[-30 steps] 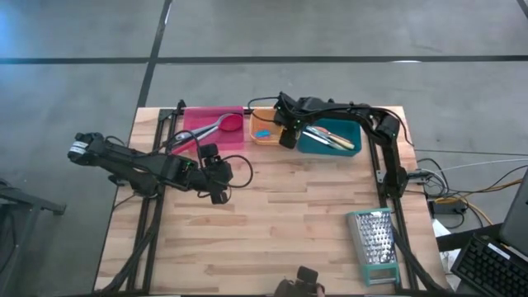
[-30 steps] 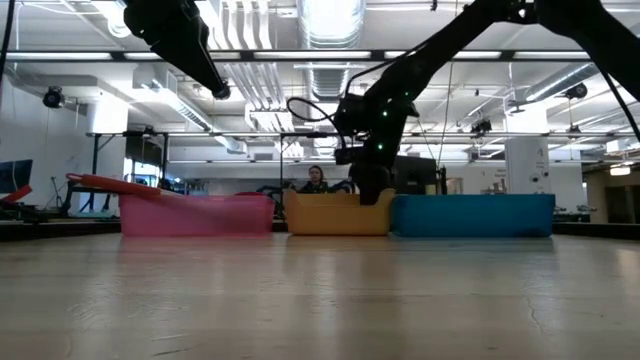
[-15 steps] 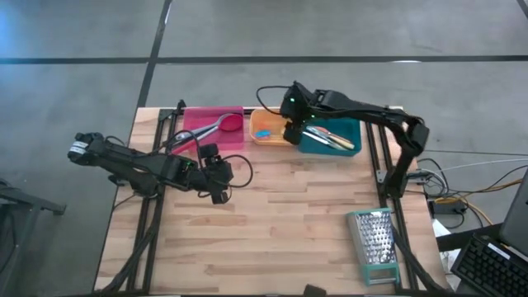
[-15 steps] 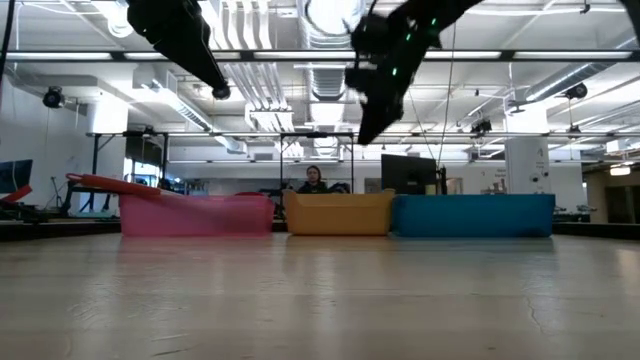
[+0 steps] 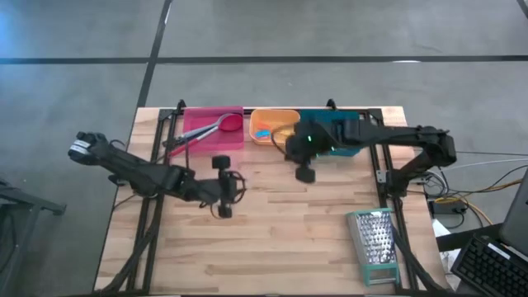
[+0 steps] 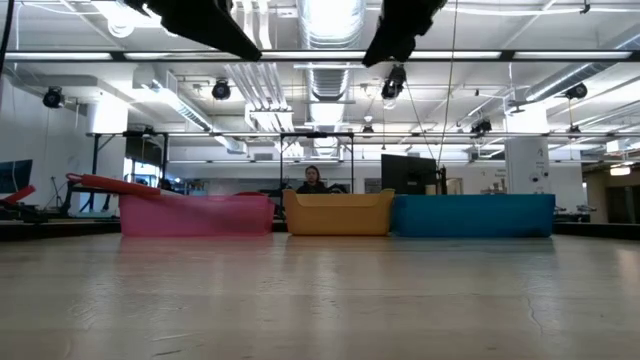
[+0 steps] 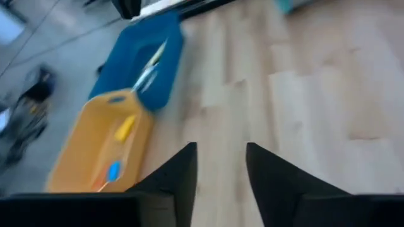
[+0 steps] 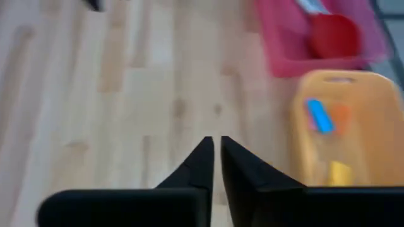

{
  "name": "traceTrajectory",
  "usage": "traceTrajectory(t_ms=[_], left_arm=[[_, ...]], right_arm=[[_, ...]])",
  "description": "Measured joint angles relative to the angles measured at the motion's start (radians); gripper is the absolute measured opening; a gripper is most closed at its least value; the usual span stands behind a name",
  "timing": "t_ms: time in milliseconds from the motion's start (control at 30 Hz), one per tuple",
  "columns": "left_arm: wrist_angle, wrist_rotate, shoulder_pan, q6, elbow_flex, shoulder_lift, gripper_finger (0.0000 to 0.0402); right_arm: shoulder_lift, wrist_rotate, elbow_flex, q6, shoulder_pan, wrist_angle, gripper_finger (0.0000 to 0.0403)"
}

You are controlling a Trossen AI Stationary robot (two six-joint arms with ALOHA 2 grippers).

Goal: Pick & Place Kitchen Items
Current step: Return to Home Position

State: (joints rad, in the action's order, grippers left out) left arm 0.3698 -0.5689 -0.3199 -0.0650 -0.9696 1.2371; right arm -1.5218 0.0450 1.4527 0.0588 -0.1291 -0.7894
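- Hovering over the middle of the tabletop (image 5: pixel 280 247), the right gripper (image 5: pixel 305 173) is clenched on nothing, its fingers (image 8: pixel 197 169) almost meeting. It hangs just on the near side of where the orange and teal bins meet.
- The left gripper (image 5: pixel 228 188) hangs to its left and a little nearer, released and empty, with its fingers (image 7: pixel 180 173) plainly apart.
- Pink bin (image 5: pixel 198 117), far left: holds the red spoon (image 5: pixel 230 123). An overhanging handle (image 6: pixel 100 184) juts out past the bin's left rim.
- Orange bin (image 5: pixel 276 111), far centre: holds a blue piece (image 5: pixel 262 133) and a yellow piece (image 8: pixel 339 171).
- Teal bin (image 5: pixel 338 122), far right and partly under the right arm: holds pale slim utensils (image 7: pixel 149 68).
- Grater (image 5: pixel 375 246): lies flat at the near right, beside the right arm's mounting rail.
- Stage: the sorting looks complete, so what remains is for both arms to fold to rest.
- Hazard 1: the left forearm passes close to the overhanging handle, and a low swing could clip it and tip that utensil out.
- Hazard 2: the right arm lies across the teal bin. If it sinks while folding, it could catch the rim and drag the bin.
- Hazard 3: the grippers are near each other, so crossing paths could make them collide.
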Motion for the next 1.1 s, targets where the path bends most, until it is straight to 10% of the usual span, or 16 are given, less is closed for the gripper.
traceTrajectory(t_ms=[433, 1100], left_arm=[[-0.354, 0.194, -0.064, -0.116, 0.275, -0.136, 0.0007], [-0.370, 0.371, 0.035, -0.142, 0.549, -0.611, 0.0007]], right_arm=[[0.197, -0.004, -0.359, -0.034, 0.197, 0.277, 0.0009], [0.528, 0.177, -0.701, 0.137, -0.011, 0.589, 0.0008]])
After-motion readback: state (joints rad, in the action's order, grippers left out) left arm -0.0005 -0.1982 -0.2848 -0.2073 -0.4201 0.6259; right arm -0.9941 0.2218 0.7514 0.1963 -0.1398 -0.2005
